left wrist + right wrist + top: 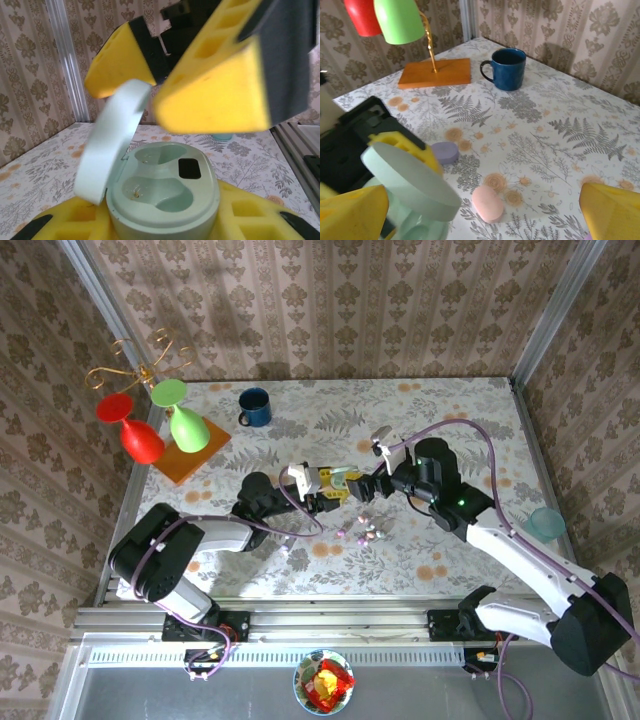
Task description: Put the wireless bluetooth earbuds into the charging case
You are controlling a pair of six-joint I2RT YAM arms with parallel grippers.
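Top view: the left gripper (330, 490) pinches the mint charging case (343, 478) near the middle of the table (450, 410). The earbuds (362, 532) lie loose toward the near edge, so none is inserted yet.

Left wrist view: the lid (107, 145) stands open and both hollows are empty. The right gripper (160, 75) hangs spread just above, and I see nothing held in it.

Right wrist view: the case (415, 220) is at its left finger.

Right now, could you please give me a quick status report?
Left hand shut on mint case, lid open, sockets empty. Right hand open, empty, close by case. Earbuds loose on table. No obstruction seen.
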